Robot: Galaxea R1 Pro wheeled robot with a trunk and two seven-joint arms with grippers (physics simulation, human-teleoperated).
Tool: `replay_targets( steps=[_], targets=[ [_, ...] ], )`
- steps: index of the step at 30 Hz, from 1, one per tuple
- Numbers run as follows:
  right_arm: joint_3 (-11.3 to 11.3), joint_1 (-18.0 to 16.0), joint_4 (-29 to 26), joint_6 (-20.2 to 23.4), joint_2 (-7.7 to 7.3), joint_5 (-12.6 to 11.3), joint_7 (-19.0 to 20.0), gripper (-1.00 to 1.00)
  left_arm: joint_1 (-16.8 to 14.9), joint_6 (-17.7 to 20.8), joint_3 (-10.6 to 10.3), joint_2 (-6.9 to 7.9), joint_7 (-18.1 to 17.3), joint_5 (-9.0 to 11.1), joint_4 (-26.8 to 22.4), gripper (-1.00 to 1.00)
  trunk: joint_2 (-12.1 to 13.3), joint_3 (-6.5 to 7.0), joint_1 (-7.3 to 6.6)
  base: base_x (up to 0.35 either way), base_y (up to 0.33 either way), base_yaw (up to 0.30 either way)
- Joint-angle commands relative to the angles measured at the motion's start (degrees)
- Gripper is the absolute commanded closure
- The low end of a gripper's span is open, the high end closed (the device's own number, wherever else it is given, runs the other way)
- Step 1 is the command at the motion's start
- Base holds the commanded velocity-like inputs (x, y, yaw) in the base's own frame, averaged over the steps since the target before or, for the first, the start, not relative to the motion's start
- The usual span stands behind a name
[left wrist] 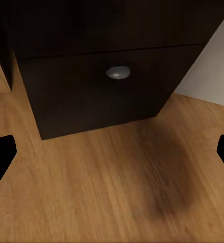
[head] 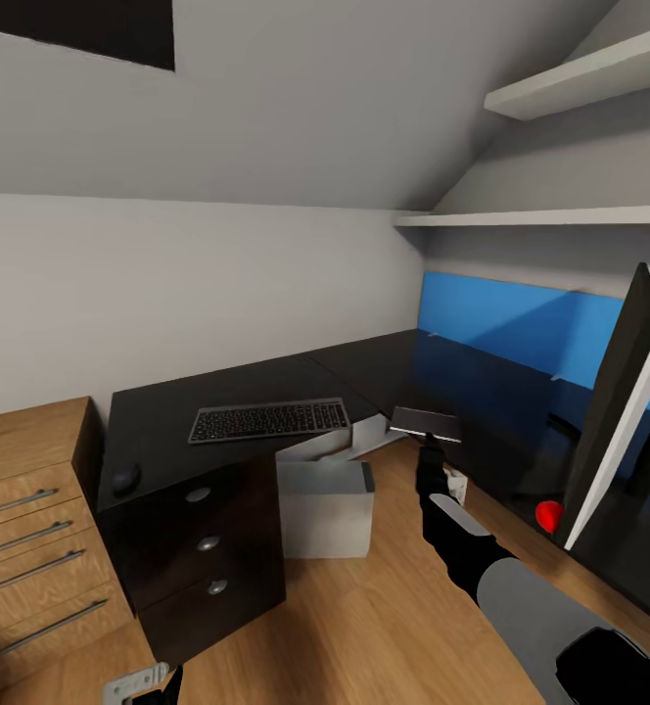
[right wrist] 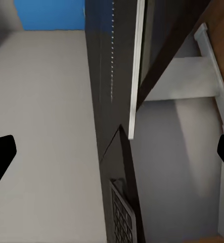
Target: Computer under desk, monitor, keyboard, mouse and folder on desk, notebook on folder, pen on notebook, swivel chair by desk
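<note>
Head view showed the right claw point(head: 428, 452) open and empty near a thin dark slab point(head: 425, 423) at the tabletop's point(head: 266, 387) inner edge, keyboard point(head: 269, 420) nearby; left claw's state unclear.

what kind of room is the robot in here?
Probably a home office nook in an attic-style room: a glossy black L-shaped desk carries a slim grey keyboard and a wide black monitor, under a sloped ceiling with white wall shelves.

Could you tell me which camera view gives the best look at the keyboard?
The head view: the whole keyboard lies flat on the desk, keys visible. The right wrist view catches one corner of it, edge-on. The left wrist view faces a desk drawer.
</note>
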Motion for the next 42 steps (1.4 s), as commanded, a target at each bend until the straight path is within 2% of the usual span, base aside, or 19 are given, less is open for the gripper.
replay_targets(
  steps=[1,7,9,13,14,15,20,31,42],
  targets=[
    [0.4,-0.1,0.0,-0.1,-0.03,-0.6,0.3,-1.00,0.0,0.0,0.2,-0.06,-0.5,0.2,0.0,-1.00,0.0,-0.05,0.00,0.000,-0.019,0.000],
    [0.4,-0.1,0.0,2.0,-0.05,-0.6,0.3,-1.00,0.4,-0.5,0.3,-0.03,-0.5,0.2,2.2,-1.00,0.0,-0.05,0.00,0.000,-0.006,0.000],
    [0.4,-0.1,0.1,2.5,-0.04,-0.5,0.3,-1.00,3.3,-5.3,0.4,0.29,-0.6,0.2,3.0,-1.00,0.0,-0.05,0.00,0.000,-0.001,0.000],
    [0.4,-0.1,0.1,2.6,0.01,-0.5,0.3,-1.00,5.5,-9.6,0.5,0.39,-0.6,0.1,4.1,-1.00,0.0,-0.05,0.00,0.000,0.000,0.000],
    [0.4,-0.1,0.1,2.6,0.04,-0.5,0.3,-1.00,6.9,-15.4,0.6,0.53,-0.5,0.1,6.2,-1.00,0.0,-0.05,0.00,0.000,0.000,0.000],
    [0.4,-0.1,0.1,2.6,0.04,-0.5,0.3,-1.00,7.1,-16.3,0.6,0.57,-0.5,0.1,6.5,-1.00,0.0,-0.05,0.00,0.000,0.000,0.000],
    [0.4,-0.1,0.1,2.6,0.05,-0.5,0.3,-1.00,7.4,-17.6,0.7,0.67,-0.3,0.2,7.0,-1.00,0.0,-0.05,0.00,0.000,0.000,0.000],
    [0.5,-0.1,0.0,2.7,0.05,-0.5,-0.7,-1.00,7.5,-18.4,4.0,0.90,-0.2,0.3,7.1,-1.00,0.0,-0.05,0.00,0.021,0.000,0.000],
    [0.5,-0.1,0.0,2.7,0.02,-0.6,-1.4,-1.00,7.5,-18.5,4.4,0.85,-0.2,0.3,7.2,-1.00,0.0,-0.05,0.00,0.127,0.000,0.000]
  ],
)
